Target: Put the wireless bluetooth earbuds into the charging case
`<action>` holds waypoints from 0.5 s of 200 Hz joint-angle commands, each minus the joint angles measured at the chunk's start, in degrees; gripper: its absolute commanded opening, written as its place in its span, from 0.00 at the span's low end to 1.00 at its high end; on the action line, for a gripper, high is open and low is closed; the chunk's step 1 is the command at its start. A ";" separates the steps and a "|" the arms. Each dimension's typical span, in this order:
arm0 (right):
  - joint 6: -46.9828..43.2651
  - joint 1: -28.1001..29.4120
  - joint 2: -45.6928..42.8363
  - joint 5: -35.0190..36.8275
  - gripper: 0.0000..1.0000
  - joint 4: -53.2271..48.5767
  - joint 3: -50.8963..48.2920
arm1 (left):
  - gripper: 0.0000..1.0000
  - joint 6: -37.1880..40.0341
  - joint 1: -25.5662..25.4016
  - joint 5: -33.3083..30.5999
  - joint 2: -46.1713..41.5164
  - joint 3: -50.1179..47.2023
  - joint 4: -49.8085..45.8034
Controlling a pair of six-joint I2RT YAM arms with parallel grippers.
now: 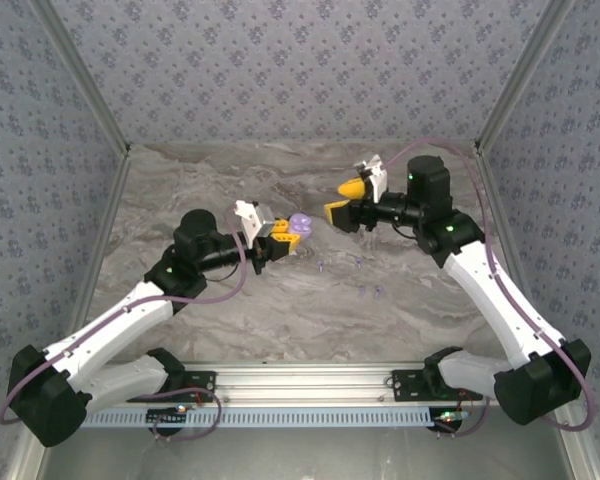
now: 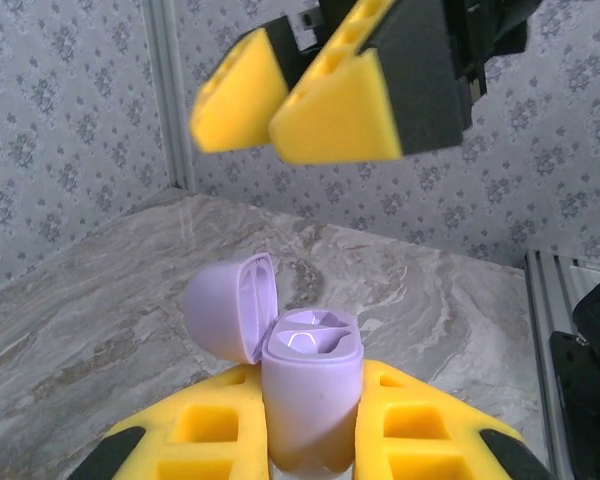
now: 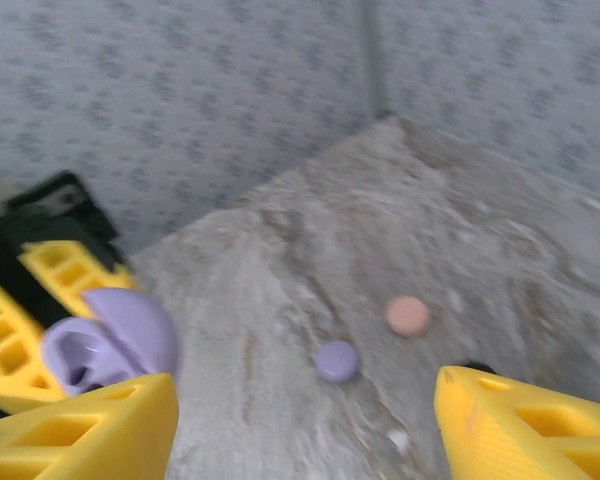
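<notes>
Gripping lavender case [image 2: 311, 385], lid open, w/ L gripper [image 1: 285, 232]; R gripper [image 1: 346, 200] wide, empty.

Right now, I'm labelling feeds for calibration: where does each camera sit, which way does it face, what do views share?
Top external: above, behind the bases, looking down on the table; both arms, left gripper, right gripper show.
Left wrist: on the left arm, facing along its yellow fingers, shut on the open lavender case, toward the right gripper.
Right wrist: on the right arm, looking down between its open fingers at the table.
Shared: both wrist views show the lavender case.
</notes>
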 commanded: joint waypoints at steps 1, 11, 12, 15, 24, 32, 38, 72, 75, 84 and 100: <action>4.21 -1.99 0.78 16.52 0.66 -15.45 1.36 | 0.02 0.71 -0.44 -2.17 -1.85 -1.12 1.77; 5.40 -2.66 2.21 19.98 0.66 -20.22 1.37 | 0.02 0.71 -0.43 -2.65 -2.05 -1.47 1.77; 5.52 -2.75 2.39 20.24 0.66 -20.55 1.37 | 0.02 0.68 -0.41 -2.71 -2.09 -1.50 1.77; 5.77 -2.88 2.85 20.70 0.66 -21.60 1.37 | 0.02 0.73 -0.37 -2.87 -2.13 -1.58 1.82; 6.43 -3.32 4.15 21.57 0.64 -23.52 1.37 | 0.02 0.83 -0.42 -3.27 -2.31 -1.71 1.80; 7.79 -3.34 5.55 22.38 0.63 -24.09 0.89 | 0.01 0.91 -0.41 -3.55 -2.40 -1.87 1.73; 9.02 -3.28 6.59 22.44 0.63 -24.22 0.39 | 0.01 1.00 -0.40 -3.71 -2.43 -1.91 1.73; 12.92 0.21 15.23 21.10 0.60 -23.33 0.89 | 0.00 1.08 -0.43 -4.43 -2.79 -2.66 2.23; 12.91 0.92 16.23 21.32 0.60 -23.69 1.29 | 0.00 1.09 -0.39 -4.44 -2.82 -2.84 2.33; 12.78 2.69 19.58 22.63 0.60 -25.03 4.10 | 0.00 1.09 -0.39 -4.52 -3.06 -3.22 2.69; 12.75 4.96 25.40 24.81 0.57 -27.12 7.26 | 0.00 1.04 -0.40 -4.62 -3.49 -3.76 3.17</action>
